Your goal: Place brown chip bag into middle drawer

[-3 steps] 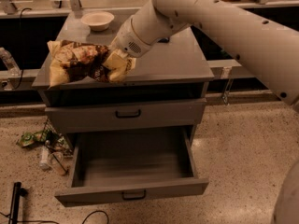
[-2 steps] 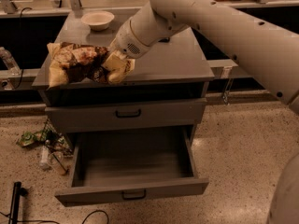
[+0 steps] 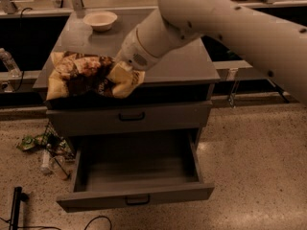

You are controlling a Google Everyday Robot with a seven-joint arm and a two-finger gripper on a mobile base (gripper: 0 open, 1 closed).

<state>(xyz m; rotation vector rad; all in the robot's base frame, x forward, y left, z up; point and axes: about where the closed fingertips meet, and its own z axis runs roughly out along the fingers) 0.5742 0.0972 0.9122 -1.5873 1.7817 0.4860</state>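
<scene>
The brown chip bag (image 3: 86,75), crinkled cream-tan with dark brown patches, is held in my shut gripper above the front left of the grey cabinet top (image 3: 182,66), and its lower edge reaches the front edge. My gripper (image 3: 120,72) is at the bag's right end, hidden behind the white wrist and the bag. The middle drawer (image 3: 136,198) is pulled wide open below, and its inside shows nothing in it. The closed grey front (image 3: 129,116) sits above it.
A white bowl (image 3: 100,19) stands at the back left of the cabinet top. Litter and bottles (image 3: 45,150) lie on the floor left of the cabinet. A black bar and cable (image 3: 17,207) lie at the bottom left. A clear bottle (image 3: 8,61) stands at the far left.
The bag and my gripper have shifted a little toward the cabinet's front edge. The drawer has not moved.
</scene>
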